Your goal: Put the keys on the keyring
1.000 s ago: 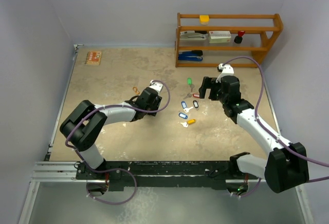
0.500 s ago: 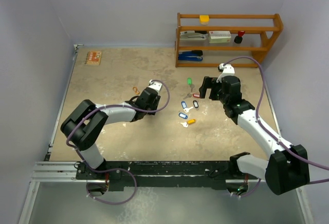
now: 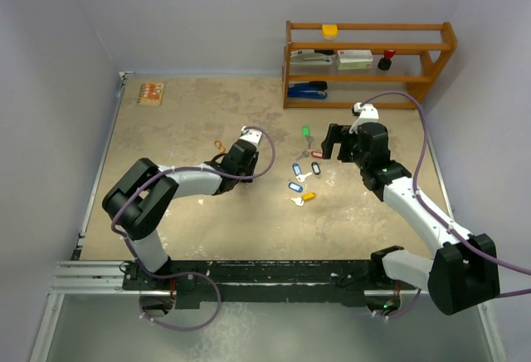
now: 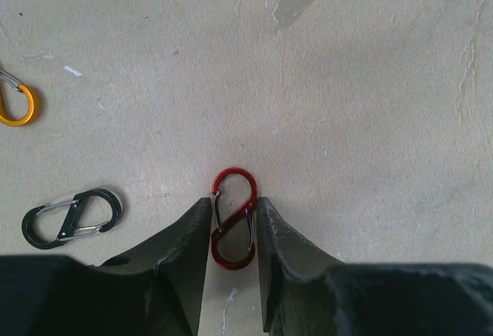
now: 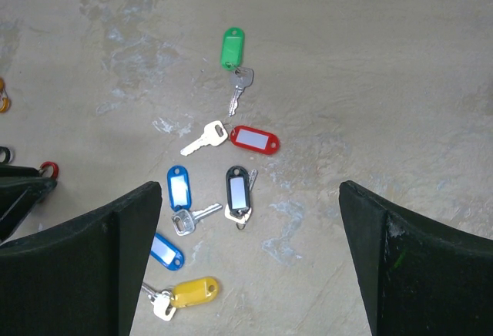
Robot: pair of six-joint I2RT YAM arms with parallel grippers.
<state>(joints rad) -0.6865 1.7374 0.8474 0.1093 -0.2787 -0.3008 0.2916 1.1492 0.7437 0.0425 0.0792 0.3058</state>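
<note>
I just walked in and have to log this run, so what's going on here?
The left claw is down on the table, its jaws close on either side of a red clip. Whether it actually grips the clip is unclear. The right claw hangs wide open over the scattered keys and touches none of them. The red clip carries no key yet.
</note>
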